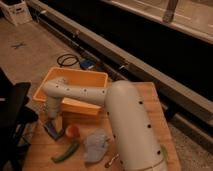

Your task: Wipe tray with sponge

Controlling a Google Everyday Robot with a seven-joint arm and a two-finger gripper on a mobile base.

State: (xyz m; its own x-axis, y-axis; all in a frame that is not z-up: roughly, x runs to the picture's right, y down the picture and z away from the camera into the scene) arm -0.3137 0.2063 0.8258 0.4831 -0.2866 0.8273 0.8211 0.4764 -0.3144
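Note:
The orange tray [89, 79] stands at the back left of the wooden table [155, 107]. A blue-grey sponge [52, 131] lies on the table just in front of the tray's left end. My gripper [53, 121] hangs down from the white arm [80, 93] and sits right on top of the sponge, hiding its upper part. The arm crosses over the tray's front wall.
A small orange object [72, 131] sits right of the sponge. A green pepper [65, 151] lies near the front edge. A crumpled grey cloth [95, 145] and a small metal item [112, 160] lie by the arm's base. A dark chair [12, 107] stands to the left.

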